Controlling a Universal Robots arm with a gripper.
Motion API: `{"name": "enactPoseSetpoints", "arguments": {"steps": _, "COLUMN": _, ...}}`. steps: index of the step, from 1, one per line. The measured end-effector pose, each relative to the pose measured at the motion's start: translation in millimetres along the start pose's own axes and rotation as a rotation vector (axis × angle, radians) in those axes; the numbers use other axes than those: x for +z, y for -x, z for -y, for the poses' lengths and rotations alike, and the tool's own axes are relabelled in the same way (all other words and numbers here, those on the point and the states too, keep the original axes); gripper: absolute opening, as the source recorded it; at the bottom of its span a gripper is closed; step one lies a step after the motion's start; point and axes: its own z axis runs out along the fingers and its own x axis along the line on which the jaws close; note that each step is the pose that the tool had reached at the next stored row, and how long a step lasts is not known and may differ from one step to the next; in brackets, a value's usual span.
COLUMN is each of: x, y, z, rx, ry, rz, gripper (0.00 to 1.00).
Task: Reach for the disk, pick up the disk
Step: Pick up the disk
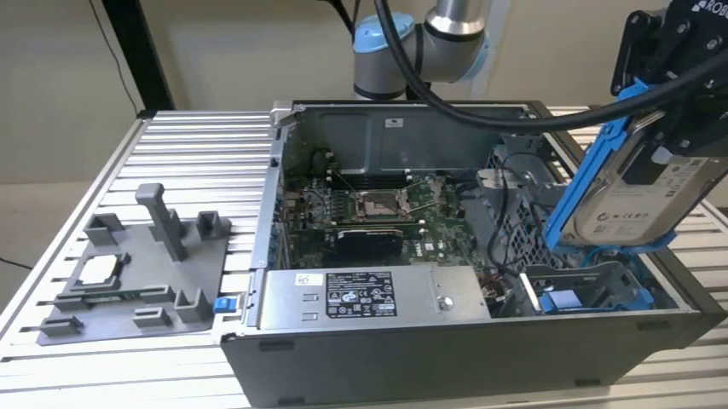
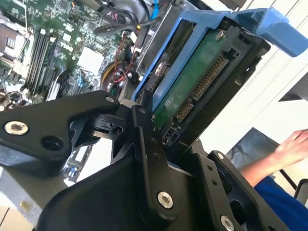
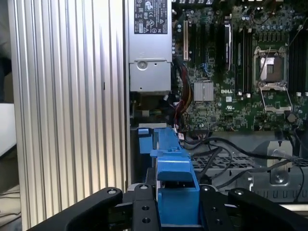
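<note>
Exterior view: gripper (image 1: 671, 145) clenched on the disk (image 1: 637, 200), hard drive in blue side frame, held tilted above the open computer case (image 1: 455, 358) over its drive bay (image 1: 580, 290); pick-up step apparently done, disk lifted clear.

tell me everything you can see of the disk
The disk is a flat silver-grey metal drive with a white label, set in a bright blue plastic frame. The second wrist view shows its green circuit board and connector edge. It is held tilted, nearly on edge, lifted above the open case at the exterior view's right. The black gripper is shut on it; nothing else touches it.
</note>
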Motion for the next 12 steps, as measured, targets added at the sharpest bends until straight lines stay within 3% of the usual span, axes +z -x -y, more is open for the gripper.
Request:
{"name": "enactPoseSetpoints", "arguments": {"steps": 9, "x": 7.5, "y": -0.7, "z": 6.2, "rx": 0.037, "ry": -0.0004, "rz": 0.001, "gripper": 0.0}}
{"name": "enactPoseSetpoints", "arguments": {"steps": 12, "x": 7.8, "y": -1.9, "z": 12.9, "rx": 0.038, "ry": 0.0027, "rz": 0.0007, "gripper": 0.0}}
